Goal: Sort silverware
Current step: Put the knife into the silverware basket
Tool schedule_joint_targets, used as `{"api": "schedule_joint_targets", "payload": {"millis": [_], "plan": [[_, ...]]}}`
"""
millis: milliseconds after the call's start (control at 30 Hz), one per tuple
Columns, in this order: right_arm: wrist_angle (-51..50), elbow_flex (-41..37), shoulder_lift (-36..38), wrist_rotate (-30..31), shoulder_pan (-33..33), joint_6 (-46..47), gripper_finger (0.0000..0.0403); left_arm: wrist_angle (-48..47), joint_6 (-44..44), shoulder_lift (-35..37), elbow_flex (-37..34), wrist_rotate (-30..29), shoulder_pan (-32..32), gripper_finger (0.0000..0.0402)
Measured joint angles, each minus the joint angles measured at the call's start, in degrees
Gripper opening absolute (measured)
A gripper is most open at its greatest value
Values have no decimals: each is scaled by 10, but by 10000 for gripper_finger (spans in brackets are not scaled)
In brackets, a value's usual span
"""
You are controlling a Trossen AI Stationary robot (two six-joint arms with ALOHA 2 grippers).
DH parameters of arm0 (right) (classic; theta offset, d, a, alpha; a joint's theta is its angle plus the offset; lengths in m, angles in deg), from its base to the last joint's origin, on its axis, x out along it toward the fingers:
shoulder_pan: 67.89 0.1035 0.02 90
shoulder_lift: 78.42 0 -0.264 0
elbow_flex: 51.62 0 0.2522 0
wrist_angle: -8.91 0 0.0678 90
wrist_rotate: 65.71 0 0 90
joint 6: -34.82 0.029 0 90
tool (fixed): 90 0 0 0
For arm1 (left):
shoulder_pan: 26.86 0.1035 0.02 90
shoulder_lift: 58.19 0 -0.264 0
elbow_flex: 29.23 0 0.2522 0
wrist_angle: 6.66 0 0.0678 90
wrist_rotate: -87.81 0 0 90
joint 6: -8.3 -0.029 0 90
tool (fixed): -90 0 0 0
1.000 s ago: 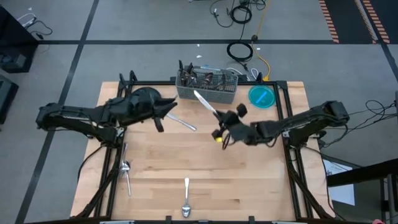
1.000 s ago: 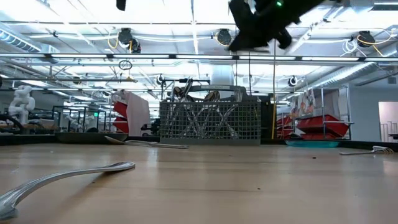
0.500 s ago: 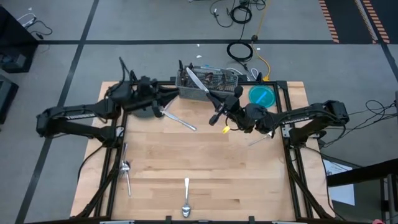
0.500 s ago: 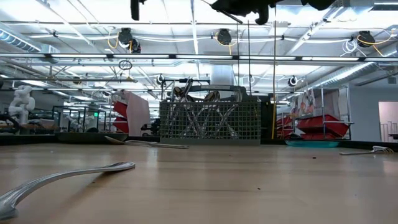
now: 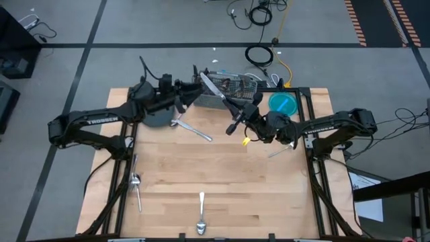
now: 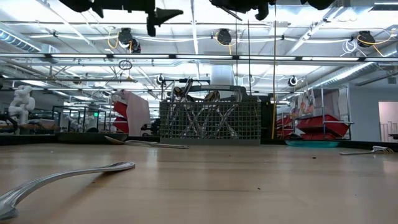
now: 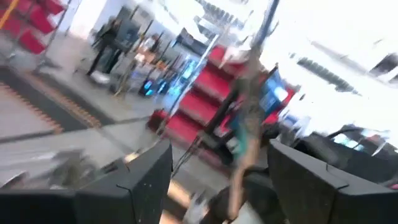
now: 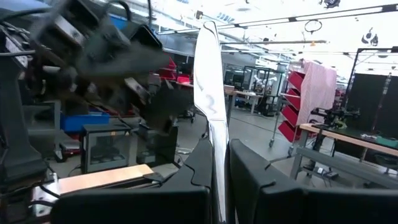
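While loose spoons [image 5: 201, 216] lie on the near tabletop [image 5: 222, 188], the right gripper [image 5: 232, 115], fingers clamped on a knife [image 5: 213, 91], has carried it up over the caddy [image 5: 224, 89], approx. ready to hand to the left gripper. Left gripper [image 5: 191, 94], w/ fingers just sprung wide and empty, now hovers by the caddy.

Caddy [image 5: 224, 90] at the table's [image 5: 269, 195] far edge, silverware standing in it; plate [image 5: 283, 103] just right of it; bowl [image 5: 158, 115] to its left; fork [image 5: 192, 128] beside the bowl; two spoons [image 5: 135, 183] near left edge; one spoon [image 5: 201, 216] at near edge.
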Motion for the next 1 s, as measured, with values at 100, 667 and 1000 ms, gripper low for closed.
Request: {"api": "schedule_joint_targets", "payload": {"millis": [100,667,1000], "plan": [[0,0,0,0,-7,0,14,51,3,-16,0,0,0,261],[-13,0,0,-33,-33,9,14,194,4,-90,1,-31,5,260],[-8,0,0,-45,-41,10,14,205,3,-130,35,-34,6,241]]}}
